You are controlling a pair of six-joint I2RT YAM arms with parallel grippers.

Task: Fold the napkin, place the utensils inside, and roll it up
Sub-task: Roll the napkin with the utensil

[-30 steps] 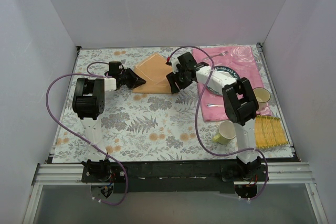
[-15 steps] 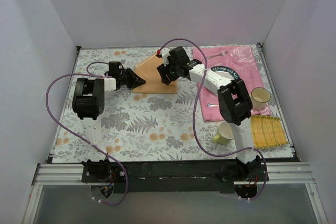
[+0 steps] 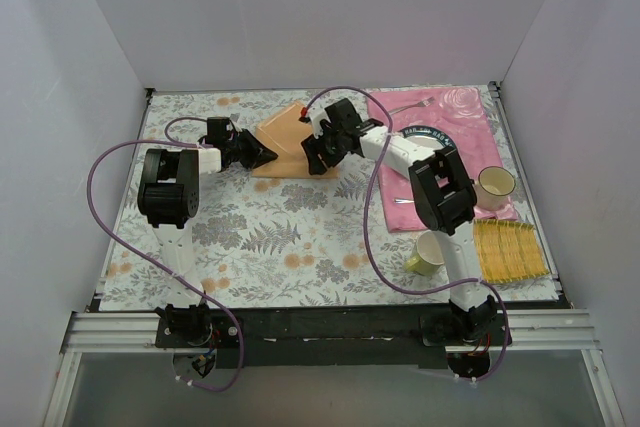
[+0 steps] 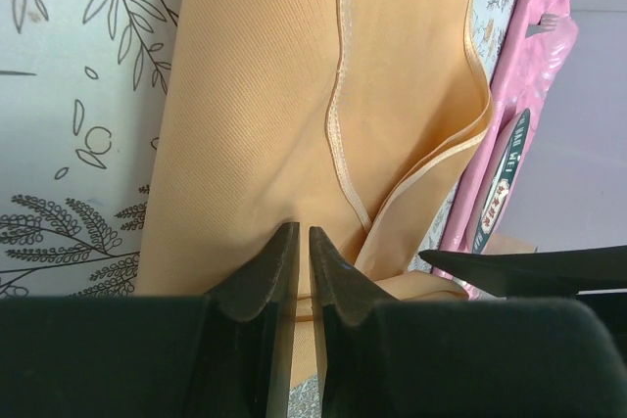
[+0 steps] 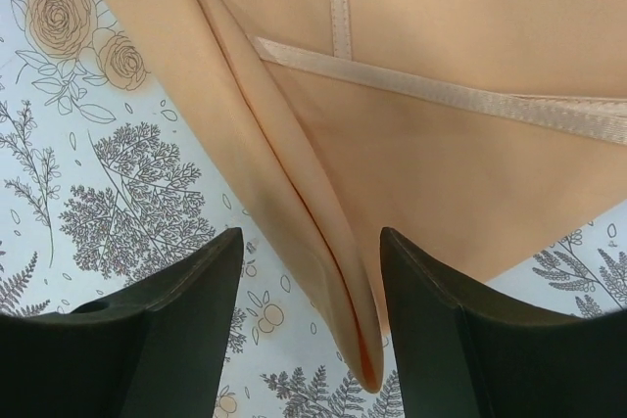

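Leftward is where the right gripper [image 3: 318,154] has swung over the last second, away from the single plate [image 3: 432,132] and onto the one napkin [image 3: 287,137], whose right corner now lies doubled over. The left gripper [image 3: 262,154] has not shifted. The right claw's fingers are spread wide, straddling a raised fold of the peach cloth without closing on it. The left claw's fingers are pressed almost together at the napkin's left corner, pinching a thin strip of cloth in the slit. The napkin lies at the far middle of the floral tablecloth [image 3: 270,237], just left of the one pink placemat [image 3: 470,112]. Two utensils rest on that placemat, well apart: a fork [image 3: 410,105] at its far edge and a spoon [image 3: 403,201] near its front edge. Two cups stand at the right, a cream cup [image 3: 497,184] and a yellow-green cup [image 3: 428,254], beside one yellow woven mat [image 3: 512,250].
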